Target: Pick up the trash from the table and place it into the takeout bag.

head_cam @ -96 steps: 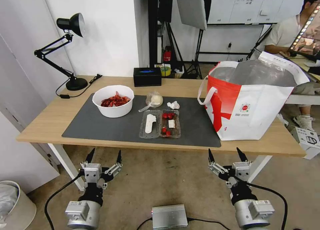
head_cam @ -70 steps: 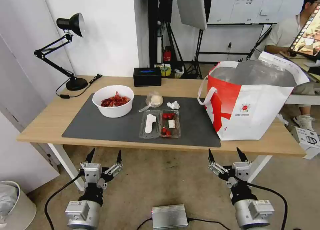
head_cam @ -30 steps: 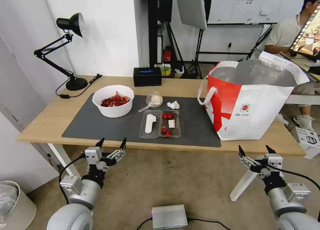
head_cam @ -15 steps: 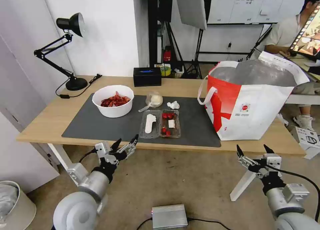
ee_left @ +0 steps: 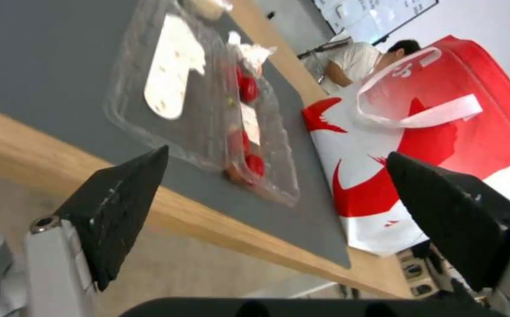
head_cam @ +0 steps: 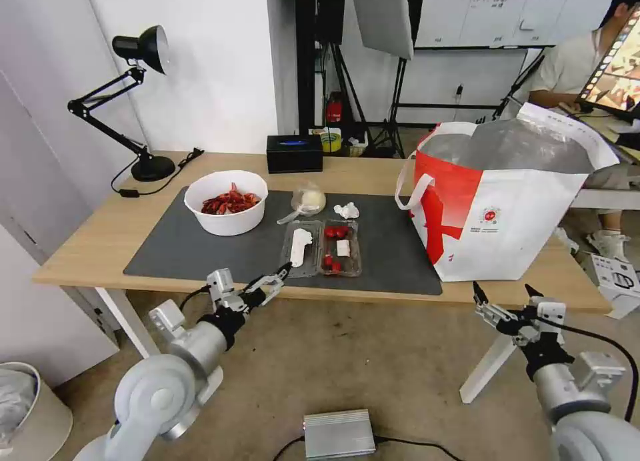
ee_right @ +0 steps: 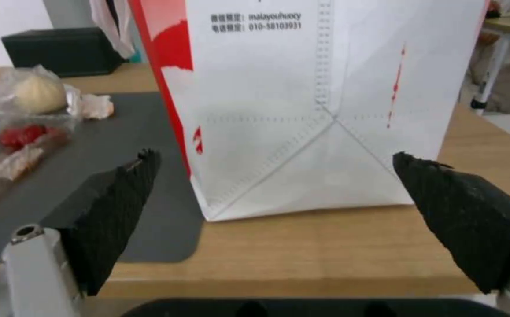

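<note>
My left gripper [head_cam: 270, 282] hangs at the near edge of the bench [head_cam: 87, 237], its fingers spread wide and empty, their tips just short of the near rim of the clear clamshell tray [head_cam: 321, 249]. In my left wrist view the two black fingers [ee_left: 120, 207] frame that tray [ee_left: 202, 105]: one half carries a white label, the other holds red scraps and a white piece. The tray lies flat on the dark grey mat [head_cam: 200, 247], roughly at its middle.

My right gripper [head_cam: 505, 297] is also wide open and holds nothing. It hovers off the near edge of the bench, facing the lower corner of the takeout bag [head_cam: 513, 201]. In my right wrist view the bag's white side [ee_right: 325, 110] stands between my fingers [ee_right: 114, 211], upright on the wood, with its red edge over the mat's corner.

Beyond the tray, a small crumpled tissue [head_cam: 347, 211] lies on the mat, and just to its left sits the knotted clear bag [head_cam: 307, 201] with something pale and round inside. Further left, the white bowl of red shells [head_cam: 227, 202] stands on the mat, well apart from the takeout bag. The bag stands open at the right end of the bench, silver lining showing, one white strap handle drooping toward the mat. A black tissue box [head_cam: 295, 153] sits at the far edge, and a black desk lamp [head_cam: 137, 101] at the far left corner.
</note>
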Controlling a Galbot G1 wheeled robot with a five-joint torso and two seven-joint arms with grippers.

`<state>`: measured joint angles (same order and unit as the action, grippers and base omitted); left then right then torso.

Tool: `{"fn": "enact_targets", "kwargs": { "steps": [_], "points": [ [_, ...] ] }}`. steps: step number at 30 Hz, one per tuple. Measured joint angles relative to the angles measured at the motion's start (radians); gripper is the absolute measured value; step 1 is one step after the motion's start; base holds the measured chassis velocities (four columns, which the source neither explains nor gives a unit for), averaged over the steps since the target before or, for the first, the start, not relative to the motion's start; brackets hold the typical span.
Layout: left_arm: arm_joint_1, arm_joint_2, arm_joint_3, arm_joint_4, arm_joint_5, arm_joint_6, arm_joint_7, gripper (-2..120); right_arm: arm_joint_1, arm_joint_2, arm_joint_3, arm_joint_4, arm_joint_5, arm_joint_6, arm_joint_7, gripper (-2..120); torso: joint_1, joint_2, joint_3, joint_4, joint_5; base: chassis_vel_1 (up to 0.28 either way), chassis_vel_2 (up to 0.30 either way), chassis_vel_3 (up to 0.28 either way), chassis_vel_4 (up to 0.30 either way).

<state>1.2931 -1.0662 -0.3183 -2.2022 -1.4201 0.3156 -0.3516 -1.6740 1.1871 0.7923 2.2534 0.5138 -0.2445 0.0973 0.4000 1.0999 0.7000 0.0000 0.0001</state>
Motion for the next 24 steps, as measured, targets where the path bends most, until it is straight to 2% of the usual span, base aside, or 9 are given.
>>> {"fn": "enact_targets", "kwargs": {
  "steps": [10, 15, 24],
  "points": [
    [-0.07, -0.031, 0.062, 0.056, -0.071, -0.009, -0.048, 100, 0.011, -0.007, -0.007, -0.014, 0.01, -0.004, -0.001, 100, 0.0, 0.0, 0.0, -0.0001, 0.0001, 0.0, 0.0, 0.0, 0.0],
    [-0.118, -0.047, 0.083, 0.079, -0.145, -0.006, -0.059, 100, 0.011, -0.001, -0.008, -0.025, 0.006, -0.001, -0.003, 100, 0.0, 0.0, 0.0, 0.0, 0.0, 0.0, 0.0, 0.0, 0.0],
    [-0.145, -0.068, 0.128, 0.133, -0.133, -0.002, -0.064, 100, 0.011, 0.015, -0.013, -0.036, 0.001, 0.003, -0.003, 100, 0.0, 0.0, 0.0, 0.0, 0.0, 0.0, 0.0, 0.0, 0.0]
  ]
}}
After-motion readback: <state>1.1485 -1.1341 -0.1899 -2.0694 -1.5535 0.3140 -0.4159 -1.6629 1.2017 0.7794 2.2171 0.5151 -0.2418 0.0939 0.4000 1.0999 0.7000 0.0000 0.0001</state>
